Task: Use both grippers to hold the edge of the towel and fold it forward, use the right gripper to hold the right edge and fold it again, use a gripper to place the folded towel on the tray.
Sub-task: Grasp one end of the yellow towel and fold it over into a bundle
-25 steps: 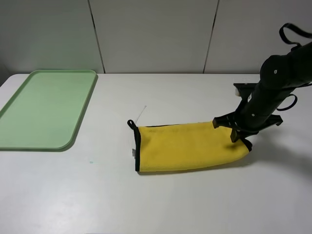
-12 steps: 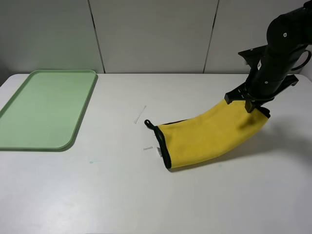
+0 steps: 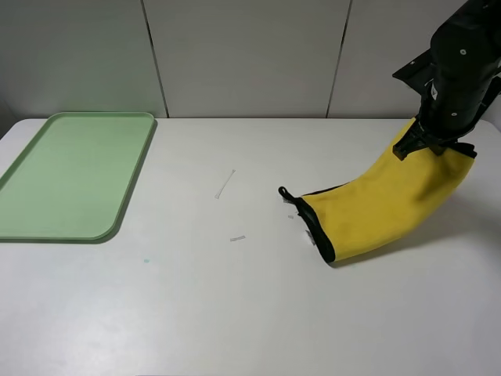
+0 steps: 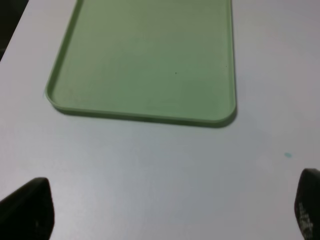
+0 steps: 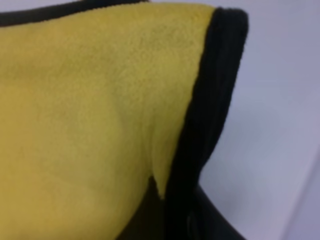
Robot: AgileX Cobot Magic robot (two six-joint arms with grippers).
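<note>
So here's my view. The white table (image 3: 235, 313) is mostly bare, with the pale green tray (image 3: 78, 176) on its far left and nothing in it. The towel (image 3: 383, 204) is well apart from that, over on the right side. It's folded into a long yellow band. One end is hoisted up and the other lies on the tabletop.

The right gripper (image 3: 433, 145) is clamped shut on the raised right end. The left gripper (image 4: 167, 212) hangs over the table near the tray with its jaws spread wide and nothing in them.

On handling, the cloth sags in one smooth curve from the pinch down to the table, so I'd call it soft, limp and pretty light. It has zero stiffness of its own and will drape wherever gravity takes it. The plush face looks grippy rather than slick, so I don't expect it to slip out.

The wrist camera shows the black edge (image 5: 210, 100) running right past the jaws. That binding is where I'd want my hold, since it's denser than the pile and it pins the layers together. If I grabbed mid-cloth it would probably just bunch up.

The corner loop (image 3: 283, 192) sticks out at the low end. A couple of tiny scraps (image 3: 225, 184) sit on the table nearby, and I can't tell what they are.
</note>
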